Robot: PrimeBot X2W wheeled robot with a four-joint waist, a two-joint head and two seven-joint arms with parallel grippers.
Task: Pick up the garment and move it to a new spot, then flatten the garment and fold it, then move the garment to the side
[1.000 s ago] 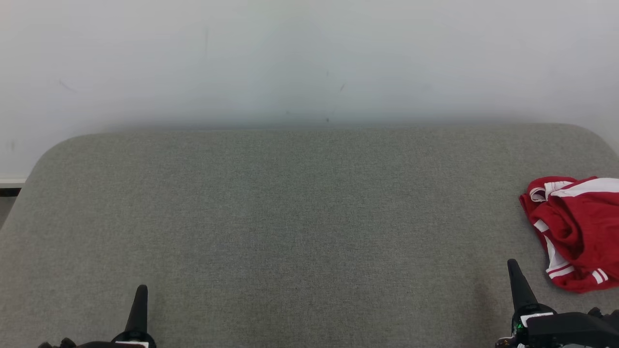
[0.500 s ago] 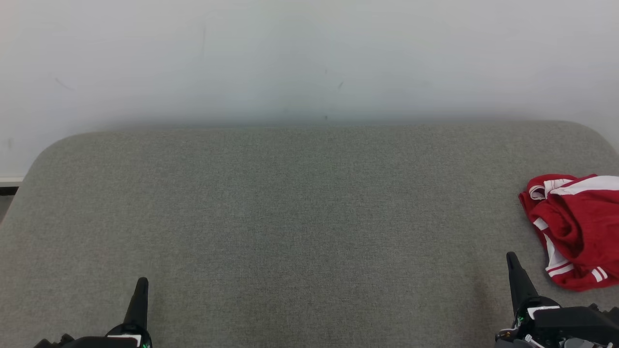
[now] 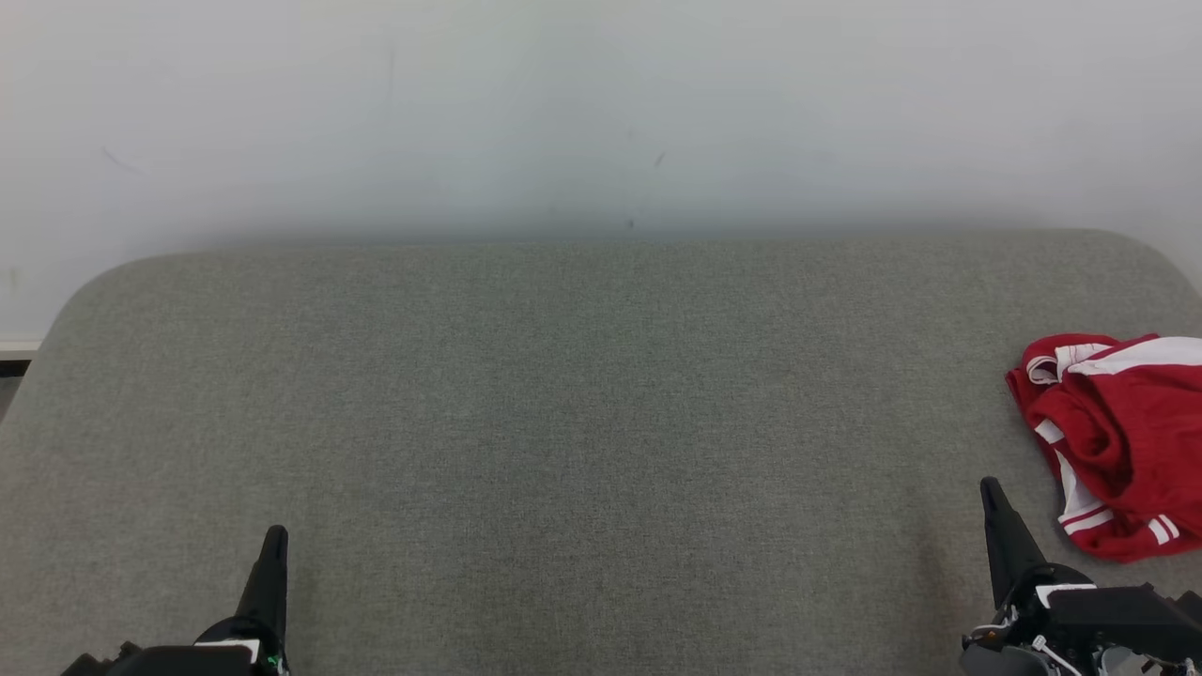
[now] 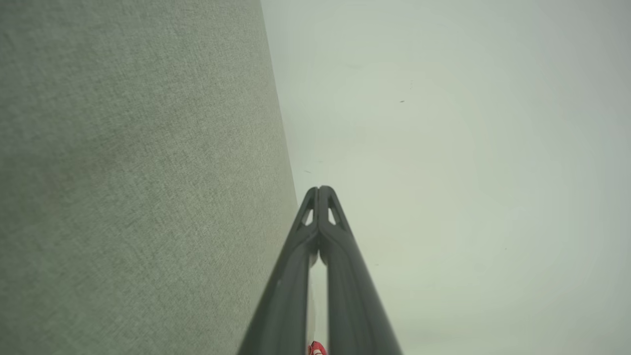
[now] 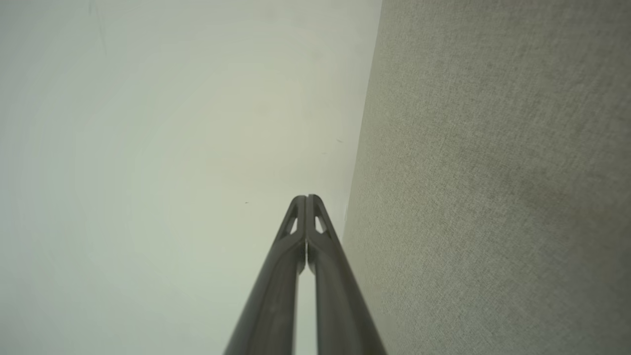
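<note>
Since a second ago, both grippers have crept slightly forward over the cushion (image 3: 563,422), and the whole head view has drifted a little, so the camera has shifted too. That broad grey cushion against the pale wall (image 3: 601,103) lies bare across its middle, likely the spot for flattening and folding. At its right edge the garment (image 3: 1117,441), red with white stripes, lies crumpled and partly out of frame. Just beside it hovers the right gripper (image 3: 988,488), fingers pressed together and empty. Well apart, the left gripper (image 3: 275,535) is likewise closed on nothing.
</note>
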